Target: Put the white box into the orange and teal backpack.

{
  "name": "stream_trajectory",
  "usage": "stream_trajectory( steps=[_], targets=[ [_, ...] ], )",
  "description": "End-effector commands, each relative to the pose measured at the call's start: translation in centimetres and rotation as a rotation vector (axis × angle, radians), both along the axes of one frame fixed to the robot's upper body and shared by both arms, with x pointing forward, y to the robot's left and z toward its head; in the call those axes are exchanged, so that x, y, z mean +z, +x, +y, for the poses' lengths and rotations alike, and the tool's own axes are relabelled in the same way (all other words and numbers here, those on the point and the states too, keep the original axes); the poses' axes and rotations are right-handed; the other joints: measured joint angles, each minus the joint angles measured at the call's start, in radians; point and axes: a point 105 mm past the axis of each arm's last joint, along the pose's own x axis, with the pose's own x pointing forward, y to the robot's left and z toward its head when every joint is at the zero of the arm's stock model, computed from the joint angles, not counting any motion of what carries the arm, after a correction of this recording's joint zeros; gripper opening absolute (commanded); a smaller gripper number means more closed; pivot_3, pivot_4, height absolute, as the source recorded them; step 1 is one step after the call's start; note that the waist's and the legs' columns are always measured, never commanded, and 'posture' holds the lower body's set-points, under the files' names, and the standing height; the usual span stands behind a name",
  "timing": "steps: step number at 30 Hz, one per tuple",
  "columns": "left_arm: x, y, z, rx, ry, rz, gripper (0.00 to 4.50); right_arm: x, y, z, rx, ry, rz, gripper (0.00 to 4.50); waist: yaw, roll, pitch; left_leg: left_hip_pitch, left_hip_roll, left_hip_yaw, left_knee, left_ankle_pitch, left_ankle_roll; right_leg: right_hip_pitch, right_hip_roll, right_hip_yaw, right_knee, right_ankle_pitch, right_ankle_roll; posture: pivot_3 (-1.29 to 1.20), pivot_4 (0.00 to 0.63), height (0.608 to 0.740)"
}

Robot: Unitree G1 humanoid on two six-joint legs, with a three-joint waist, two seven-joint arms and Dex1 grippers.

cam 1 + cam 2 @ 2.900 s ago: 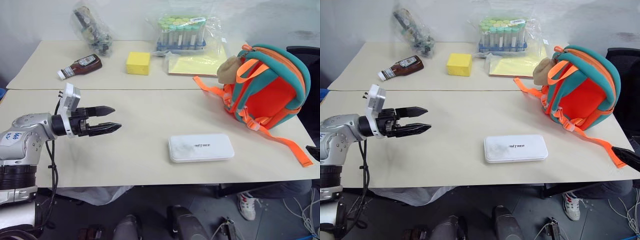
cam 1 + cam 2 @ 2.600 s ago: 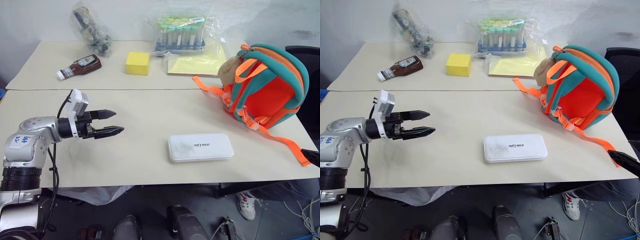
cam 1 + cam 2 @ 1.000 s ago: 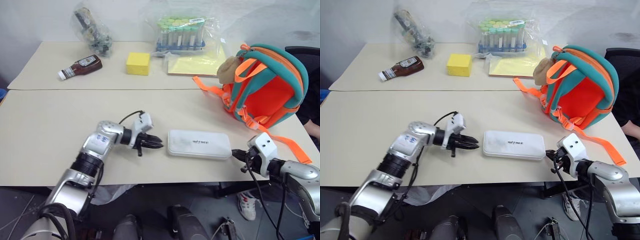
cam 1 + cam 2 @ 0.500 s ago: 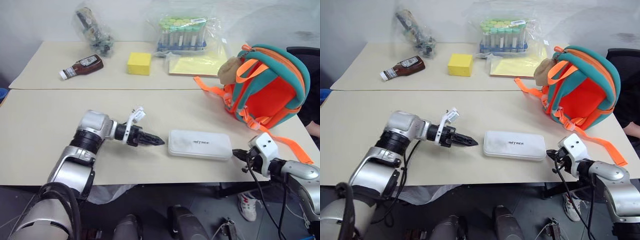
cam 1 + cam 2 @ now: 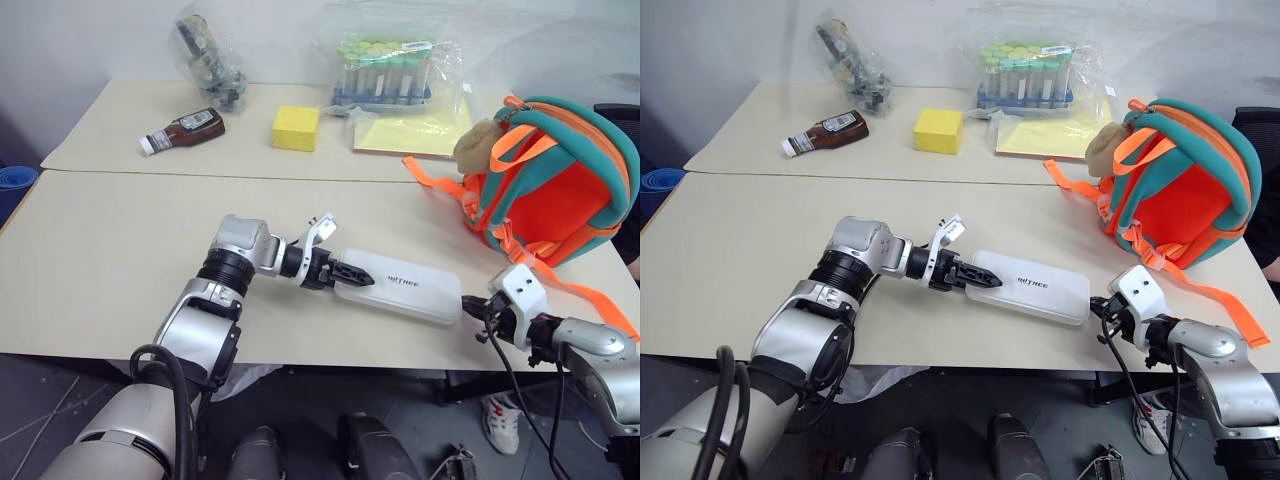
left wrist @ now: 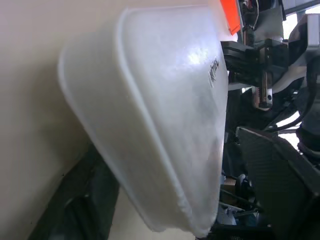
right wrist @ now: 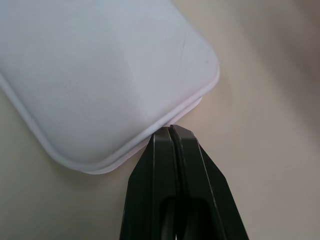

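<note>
White box [image 5: 1032, 286] has small grey lettering on its lid, looks like "UNITREE", partly blurred. Sauce bottle [image 5: 184, 131] label too small to read.

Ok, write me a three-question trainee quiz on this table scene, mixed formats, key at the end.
1. True or false: the white box is already inside the orange and teal backpack.
2. Which gripper meets the box's end nearer the ketchup bottle? A) left gripper B) right gripper
3. Fill in: the right gripper's fingers are ____.

Key: 1 false, it lies on the table; 2 A; 3 shut.
</note>
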Motion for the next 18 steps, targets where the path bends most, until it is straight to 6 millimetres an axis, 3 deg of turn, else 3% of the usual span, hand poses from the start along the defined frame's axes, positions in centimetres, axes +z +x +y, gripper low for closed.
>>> stream_trajectory(
  steps=[1, 5, 8, 11, 14, 18],
  targets=[
    [2.0, 0.1, -0.4, -0.016, -0.076, -0.019, 2.69, 0.4, -0.1, -0.3, -0.015, 0.020, -0.030, 0.00, -0.001, 0.000, 0.000, -0.002, 0.000, 0.000, 0.000, 0.000, -0.001, -0.002, 0.000, 0.000, 0.000, 0.000, 0.000, 0.00, 0.150, 0.740],
    [3.3, -0.6, -0.6, -0.049, -0.141, -0.006, 1.51, 0.7, -0.8, 0.1, -0.015, 0.089, -0.050, 0.00, -0.001, 0.000, 0.000, -0.004, 0.001, -0.001, 0.002, 0.001, -0.002, -0.002, 0.001, -0.003, 0.001, 0.000, 0.000, 0.00, 0.150, 0.740],
    [4.2, -1.0, -0.4, -0.058, -0.184, -0.008, 1.23, 1.7, -1.9, 0.0, -0.039, 0.142, -0.081, 0.00, -0.001, 0.000, 0.000, -0.004, 0.001, -0.002, 0.004, 0.001, -0.002, -0.003, 0.001, -0.003, 0.003, 0.000, 0.000, 0.00, 0.150, 0.740],
    [5.2, -0.9, 0.5, -0.035, -0.222, -0.027, 1.23, 3.4, -3.3, -0.6, -0.087, 0.210, -0.111, 0.61, -0.003, 0.001, 0.000, -0.005, 0.002, -0.003, 0.004, 0.000, -0.002, -0.004, 0.000, -0.002, 0.004, 0.000, 0.000, 0.00, 0.150, 0.740],
    [6.6, -0.1, 2.9, 0.045, -0.265, -0.091, 1.23, 6.1, -4.0, -2.3, -0.194, 0.260, -0.193, 1.51, -0.011, 0.001, 0.000, -0.006, 0.002, -0.003, 0.005, 0.000, -0.002, -0.004, 0.001, -0.002, 0.005, 0.000, -0.001, 0.00, 0.150, 0.740],
    [8.1, 0.5, 6.5, 0.151, -0.311, -0.159, 1.23, 9.6, -3.3, -3.0, -0.257, 0.338, -0.293, 2.69, -0.018, 0.001, 0.001, -0.005, 0.003, -0.004, 0.005, 0.001, -0.004, -0.004, 0.001, -0.003, 0.006, -0.001, -0.002, 0.00, 0.150, 0.740]
  ],
)
